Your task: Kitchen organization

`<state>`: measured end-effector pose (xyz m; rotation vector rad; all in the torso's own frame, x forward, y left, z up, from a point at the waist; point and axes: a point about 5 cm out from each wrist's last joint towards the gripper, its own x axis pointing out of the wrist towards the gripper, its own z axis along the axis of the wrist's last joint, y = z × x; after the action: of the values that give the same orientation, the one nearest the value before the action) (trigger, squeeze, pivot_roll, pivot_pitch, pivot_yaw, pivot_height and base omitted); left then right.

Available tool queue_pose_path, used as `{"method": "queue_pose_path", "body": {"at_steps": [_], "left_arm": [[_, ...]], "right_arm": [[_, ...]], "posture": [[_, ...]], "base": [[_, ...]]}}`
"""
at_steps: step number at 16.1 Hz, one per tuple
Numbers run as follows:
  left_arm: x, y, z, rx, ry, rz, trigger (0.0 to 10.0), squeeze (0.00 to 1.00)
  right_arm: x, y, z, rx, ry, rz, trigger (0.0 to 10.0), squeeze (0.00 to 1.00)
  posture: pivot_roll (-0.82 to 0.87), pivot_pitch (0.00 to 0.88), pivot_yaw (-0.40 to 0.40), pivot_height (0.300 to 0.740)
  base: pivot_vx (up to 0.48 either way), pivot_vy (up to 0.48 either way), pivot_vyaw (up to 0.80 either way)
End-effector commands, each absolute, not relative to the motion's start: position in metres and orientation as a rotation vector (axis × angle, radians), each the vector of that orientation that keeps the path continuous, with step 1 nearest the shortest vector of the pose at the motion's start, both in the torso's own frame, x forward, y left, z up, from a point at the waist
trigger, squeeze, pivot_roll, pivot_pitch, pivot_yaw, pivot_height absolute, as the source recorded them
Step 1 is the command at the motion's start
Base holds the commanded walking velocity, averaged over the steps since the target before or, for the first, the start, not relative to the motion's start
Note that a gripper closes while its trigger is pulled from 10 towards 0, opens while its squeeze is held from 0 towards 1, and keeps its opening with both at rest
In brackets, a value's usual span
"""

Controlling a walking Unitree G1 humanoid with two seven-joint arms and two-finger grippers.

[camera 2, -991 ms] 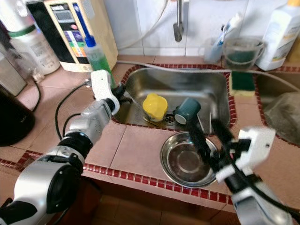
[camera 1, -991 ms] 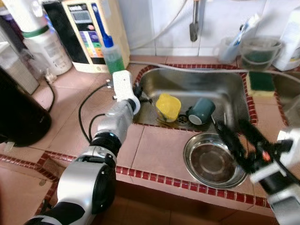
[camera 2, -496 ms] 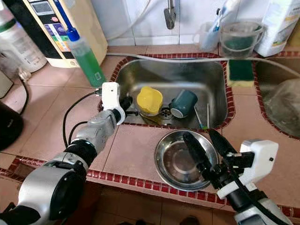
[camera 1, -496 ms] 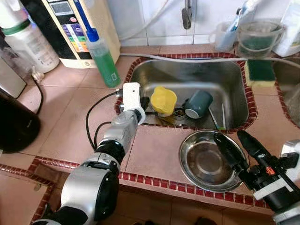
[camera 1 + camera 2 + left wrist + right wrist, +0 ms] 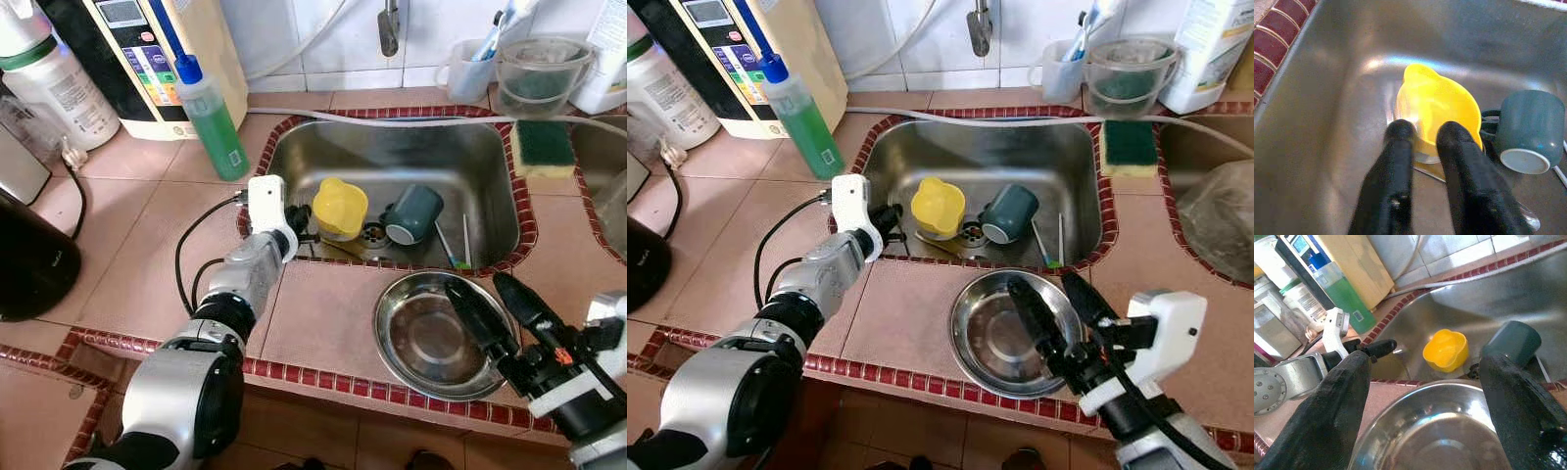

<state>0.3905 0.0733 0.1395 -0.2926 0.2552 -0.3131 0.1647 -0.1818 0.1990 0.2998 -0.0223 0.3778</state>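
Tiled counter, steel sink [image 5: 490, 186] frame center. Yellow cup [image 5: 340, 209] on sink floor, directly ahead of left gripper [image 5: 1422, 134], fingers slightly parted, empty. Right gripper [image 5: 1050, 304] wide open over steel bowl [image 5: 989, 338], farther off.

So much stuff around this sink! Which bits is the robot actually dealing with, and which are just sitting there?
In play:
left end effector, reaching at the yellow cup in the sink
right end effector, open over the steel bowl
teal mug, probably

Just lying about:
green soap bottle
sponge
water purifier
clear jug
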Motion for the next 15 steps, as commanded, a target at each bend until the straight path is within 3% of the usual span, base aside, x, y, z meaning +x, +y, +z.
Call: {"method": "queue_pose_path", "body": {"at_steps": [1,9,11,15], "left_arm": [[0.390,0.083,0.133,-0.303,0.282,-0.291,10.0,1.00],[0.396,0.090,0.152,-0.320,0.231,-0.348,10.0,1.00],[0.397,0.095,0.159,-0.308,0.193,-0.420,10.0,0.00],[0.393,0.113,0.166,-0.263,0.131,-0.495,10.0,0.00]], "right_arm": [[0.163,-0.178,0.201,0.298,-0.029,0.392,10.0,0.00],[0.185,-0.184,0.206,0.271,-0.083,0.404,10.0,0.00],[0.196,-0.185,0.207,0.250,-0.108,0.403,10.0,0.00],[0.215,-0.184,0.207,0.239,-0.138,0.389,10.0,0.00]], "posture": [[-0.31,0.164,0.212,0.732],[-0.27,0.105,0.182,0.732],[-0.26,0.080,0.166,0.732],[-0.24,0.039,0.147,0.732]], "base": [[0.000,0.000,0.00],[0.000,0.000,0.00],[0.000,0.000,0.00],[0.000,0.000,0.00]]}}
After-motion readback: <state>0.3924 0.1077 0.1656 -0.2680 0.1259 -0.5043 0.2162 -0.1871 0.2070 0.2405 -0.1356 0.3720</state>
